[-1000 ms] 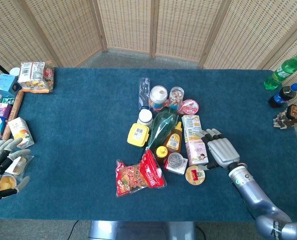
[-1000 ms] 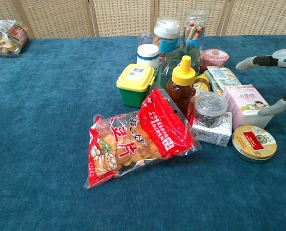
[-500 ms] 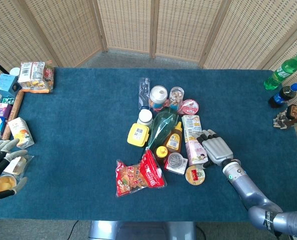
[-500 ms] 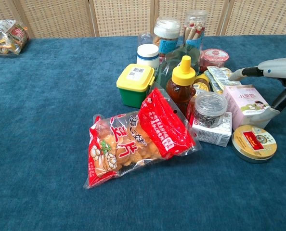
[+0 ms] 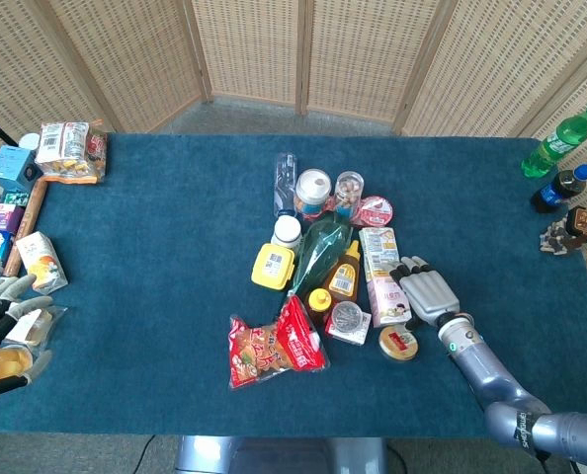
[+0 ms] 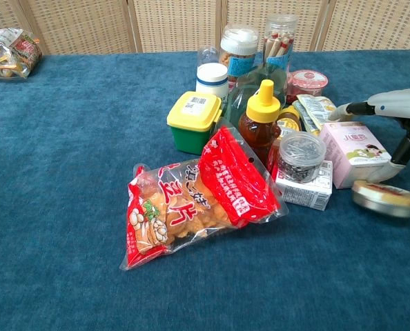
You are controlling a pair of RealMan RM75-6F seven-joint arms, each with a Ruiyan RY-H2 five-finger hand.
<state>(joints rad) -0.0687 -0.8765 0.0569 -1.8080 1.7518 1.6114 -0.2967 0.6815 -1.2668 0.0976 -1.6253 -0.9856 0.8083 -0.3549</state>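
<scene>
**Right hand spread over the pink carton, round tin tipped at its thumb**

The right hand (image 5: 430,294) lies palm down at the right edge of the heap of groceries, fingers apart and stretched toward 10 o'clock. The fingertips (image 6: 344,109) reach over the top of the pink carton (image 6: 353,151), and in the chest view the thumb comes down beside the carton's right face. Nothing is clasped; whether the fingers actually press on the carton cannot be told.

At 7 o'clock from the hand lies the round tin (image 5: 399,342), tilted with its near rim raised, close to the thumb; contact is not clear. At 9 o'clock from the tin stands a white box (image 6: 302,190) with a clear-lidded jar (image 6: 301,154) on it. Further toward 9 o'clock are the honey bottle (image 6: 261,125), the green bottle (image 5: 320,250), the yellow-lidded tub (image 6: 193,121) and, at 8 o'clock, the red snack bag (image 6: 191,200). At 12 o'clock of the heap stand two tall jars (image 5: 312,190) and a pink cup (image 5: 376,211).

The left hand (image 5: 2,321) sits far off at the table's 9 o'clock edge, fingers spread and holding nothing, above a small packet (image 5: 22,341). Cartons (image 5: 41,259) lie just beyond it. At the table's 2 o'clock corner stand two drink bottles (image 5: 560,148).
</scene>
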